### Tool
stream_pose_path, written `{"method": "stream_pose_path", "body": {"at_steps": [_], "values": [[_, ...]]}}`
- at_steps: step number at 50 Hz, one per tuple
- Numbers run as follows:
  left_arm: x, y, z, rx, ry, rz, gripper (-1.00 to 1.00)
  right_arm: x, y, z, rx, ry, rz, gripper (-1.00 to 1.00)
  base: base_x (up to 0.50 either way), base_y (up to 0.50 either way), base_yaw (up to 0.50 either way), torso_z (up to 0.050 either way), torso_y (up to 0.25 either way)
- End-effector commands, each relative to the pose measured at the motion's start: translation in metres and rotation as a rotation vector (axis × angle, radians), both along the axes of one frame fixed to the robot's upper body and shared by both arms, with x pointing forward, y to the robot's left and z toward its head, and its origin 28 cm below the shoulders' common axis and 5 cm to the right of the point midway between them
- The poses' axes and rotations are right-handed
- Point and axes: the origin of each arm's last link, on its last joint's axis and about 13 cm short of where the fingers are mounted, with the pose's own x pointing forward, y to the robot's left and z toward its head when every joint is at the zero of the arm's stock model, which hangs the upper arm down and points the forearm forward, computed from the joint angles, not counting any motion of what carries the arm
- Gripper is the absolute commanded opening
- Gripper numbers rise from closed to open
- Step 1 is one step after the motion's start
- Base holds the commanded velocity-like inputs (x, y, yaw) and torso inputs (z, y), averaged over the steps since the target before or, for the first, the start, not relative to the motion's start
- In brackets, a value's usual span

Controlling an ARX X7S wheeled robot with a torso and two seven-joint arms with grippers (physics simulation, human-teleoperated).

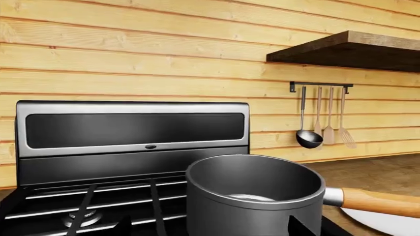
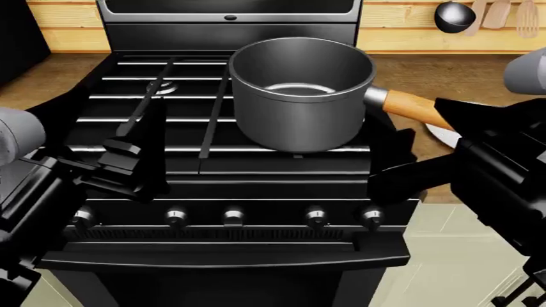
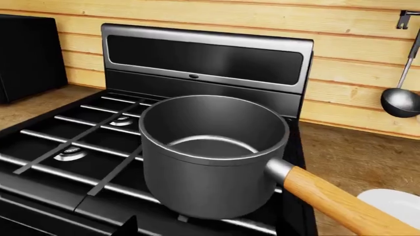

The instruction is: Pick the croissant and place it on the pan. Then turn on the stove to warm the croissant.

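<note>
The grey pan (image 2: 298, 96) with its wooden handle (image 2: 408, 107) stands on the black stove (image 2: 171, 128), on the right grates. It looks empty. It also shows in the left wrist view (image 1: 253, 196) and the right wrist view (image 3: 210, 157). The croissant is not in view. My left gripper (image 2: 140, 160) is open and empty over the stove's front left. My right gripper (image 2: 397, 160) is open and empty at the front right, just in front of the pan. In both wrist views the fingertips (image 1: 125, 227) (image 3: 131, 227) stand wide apart.
A row of silver knobs (image 2: 232, 216) lines the stove front. A white plate (image 2: 439, 134) lies on the wooden counter right of the stove, partly behind the handle. A ladle and spatulas (image 1: 321, 123) hang on the wooden wall under a dark shelf (image 1: 354, 49).
</note>
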Motion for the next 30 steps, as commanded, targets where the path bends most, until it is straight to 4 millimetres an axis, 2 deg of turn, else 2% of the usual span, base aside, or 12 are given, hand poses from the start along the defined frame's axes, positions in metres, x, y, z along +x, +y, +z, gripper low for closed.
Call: {"method": "stream_pose_path", "body": {"at_steps": [1, 14, 30], "values": [[0.0015, -0.0001, -0.0011, 0.000, -0.004, 0.005, 1.00, 0.0016, 0.0000, -0.0022, 0.000, 0.008, 0.004, 1.00, 0.00, 0.00, 0.00, 0.000, 0.000], [0.0017, 0.0000, -0.0020, 0.009, -0.008, 0.010, 1.00, 0.0020, 0.0002, -0.0014, 0.003, -0.002, 0.008, 1.00, 0.00, 0.00, 0.00, -0.002, 0.000], [-0.0011, 0.0005, 0.0008, 0.001, -0.024, 0.012, 1.00, 0.0001, -0.0003, -0.0022, 0.014, -0.003, 0.002, 1.00, 0.00, 0.00, 0.00, -0.049, 0.000]]}}
